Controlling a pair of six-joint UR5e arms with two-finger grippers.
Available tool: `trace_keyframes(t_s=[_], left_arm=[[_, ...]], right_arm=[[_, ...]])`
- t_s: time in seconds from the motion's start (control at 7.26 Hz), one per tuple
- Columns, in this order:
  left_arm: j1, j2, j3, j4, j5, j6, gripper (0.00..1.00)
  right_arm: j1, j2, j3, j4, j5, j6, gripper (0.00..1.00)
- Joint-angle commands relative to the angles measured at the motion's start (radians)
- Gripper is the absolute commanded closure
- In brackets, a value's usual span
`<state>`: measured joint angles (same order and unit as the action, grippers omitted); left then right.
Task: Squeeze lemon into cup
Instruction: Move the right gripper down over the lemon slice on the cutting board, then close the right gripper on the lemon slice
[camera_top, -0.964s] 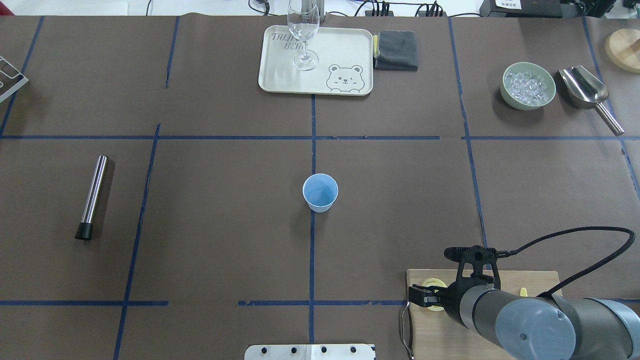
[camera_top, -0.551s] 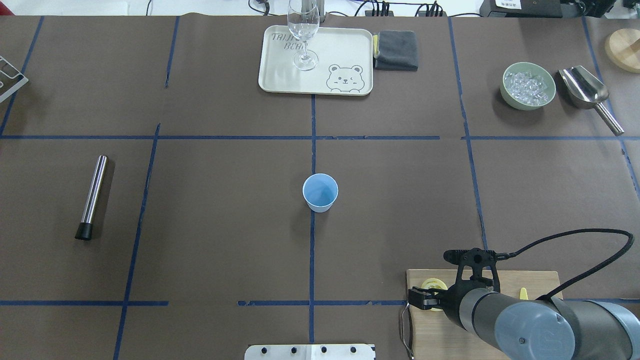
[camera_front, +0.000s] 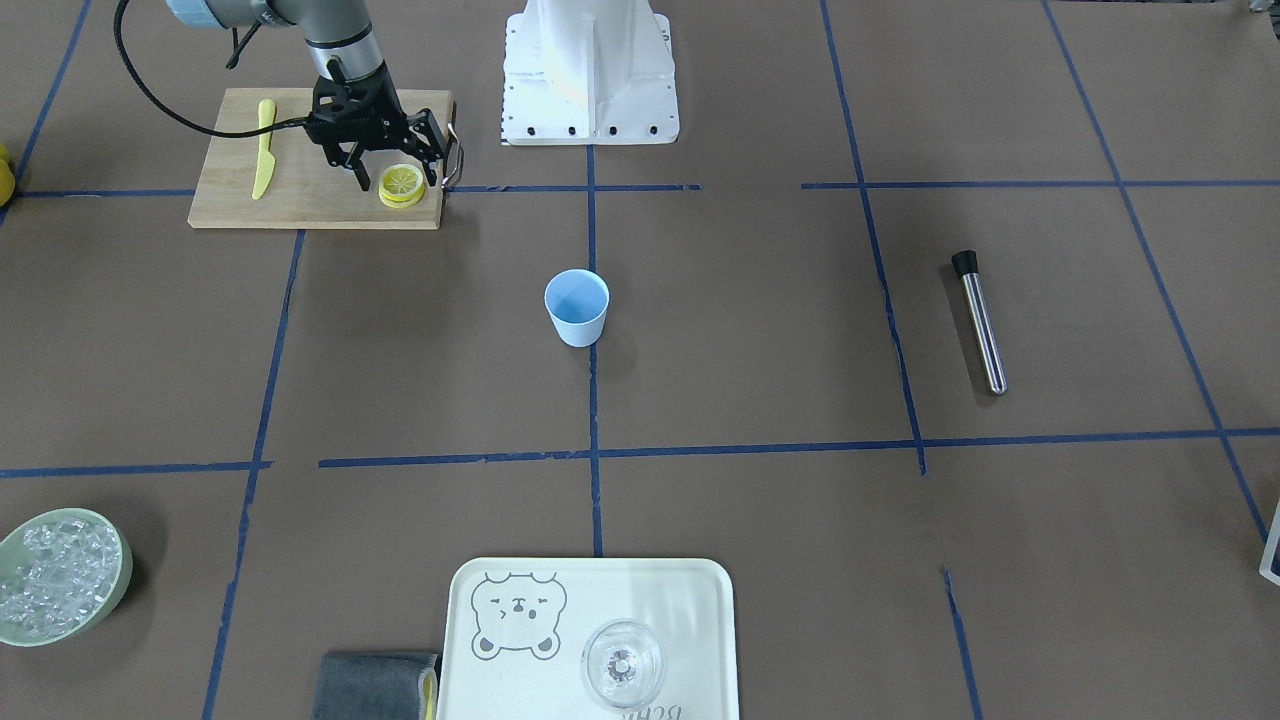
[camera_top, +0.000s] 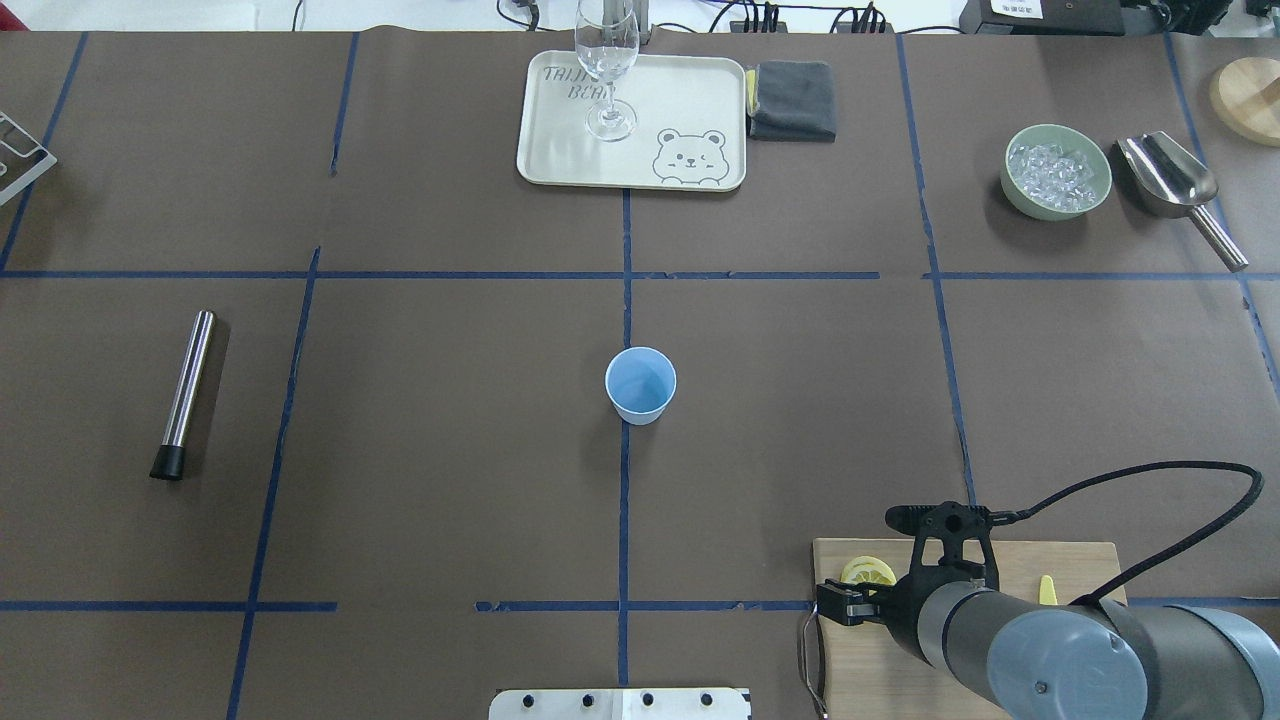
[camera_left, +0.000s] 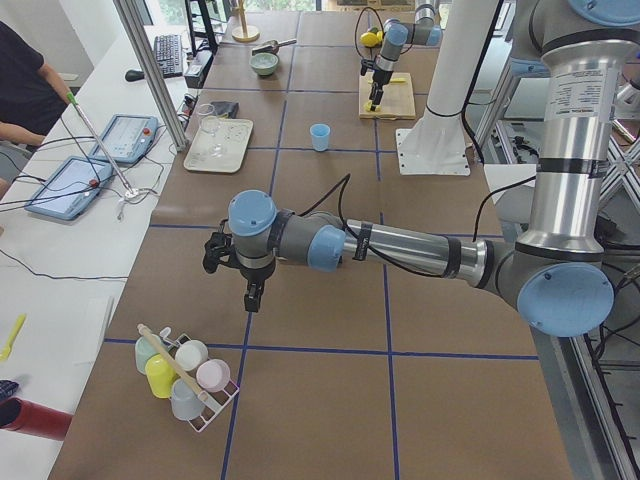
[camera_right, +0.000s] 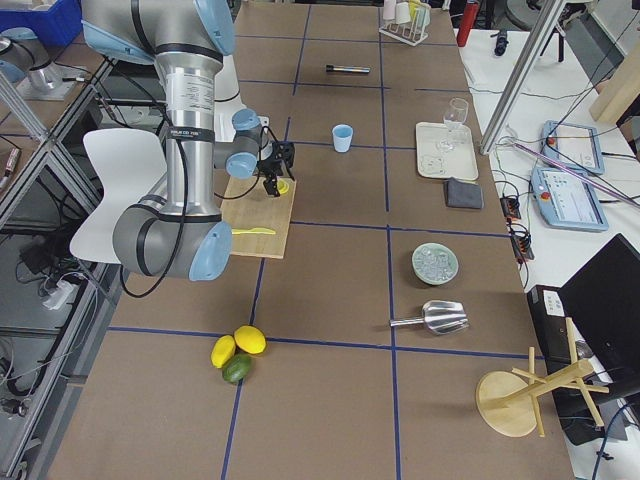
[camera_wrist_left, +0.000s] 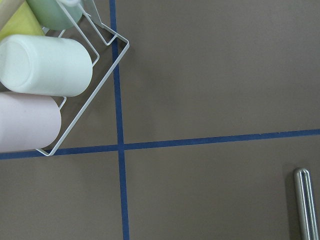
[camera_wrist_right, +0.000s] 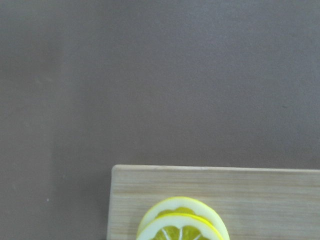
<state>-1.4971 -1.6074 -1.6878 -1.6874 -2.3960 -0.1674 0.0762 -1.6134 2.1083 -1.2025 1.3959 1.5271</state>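
Containers:
- cup (camera_top: 640, 385) is upright on the centre tape line, mid-table. Only its own blue wall and floor show inside.
- green bowl (camera_top: 1040, 210) is at the far right corner and holds ice (camera_top: 1055, 168), with the steel scoop (camera_top: 1168, 178) just beside it.
- tray (camera_top: 680, 100) is on the far side and carries 1 stemmed glass (camera_top: 607, 60), upright. A grey cloth (camera_top: 792, 100) lies against the tray's edge.
- wire rack (camera_left: 185, 375) at the left end holds pastel cups on their sides.

Lemon slice (camera_front: 402, 183) lies flat at the corner of the cutting board (camera_front: 300, 200), stacked on a 2nd slice (camera_wrist_right: 175, 202). The right gripper (camera_front: 397, 172) is low over it with its jaws spread, 1 finger on each side of the slice. Whether the pads touch the rind cannot be told.

Around it:
- toy knife (camera_front: 264, 148) lies at the board's other end, well apart.
- the board's metal handle loop (camera_front: 453, 160) sits just beside the finger on the cup's side.
- steel tube (camera_top: 187, 392) lies far left.

Left gripper (camera_left: 251, 297) hangs over the table near the rack. It shows only in the side view, so its jaws cannot be judged.
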Motion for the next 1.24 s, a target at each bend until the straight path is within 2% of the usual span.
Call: trace_keyframes(t_s=[0.0,0.14,0.55,0.83,1.1], left_arm=[[0.0,0.0,-0.001,0.0,0.0,0.0,0.0],[0.0,0.0,-0.001,0.0,0.0,0.0,0.0],[0.0,0.0,-0.003,0.0,0.002,0.0,0.0],[0.0,0.0,-0.004,0.002,0.002,0.0,0.0],[0.0,0.0,-0.006,0.002,0.002,0.0,0.0]], right_arm=[[-0.003,-0.002,-0.001,-0.002,0.0,-0.001,0.0],[-0.003,-0.002,-0.001,-0.002,0.0,-0.002,0.0],[0.0,-0.002,0.001,-0.002,0.002,-0.002,0.23],[0.004,-0.002,0.002,-0.002,0.002,-0.004,0.27],[0.005,-0.003,0.006,-0.002,-0.001,-0.002,0.36]])
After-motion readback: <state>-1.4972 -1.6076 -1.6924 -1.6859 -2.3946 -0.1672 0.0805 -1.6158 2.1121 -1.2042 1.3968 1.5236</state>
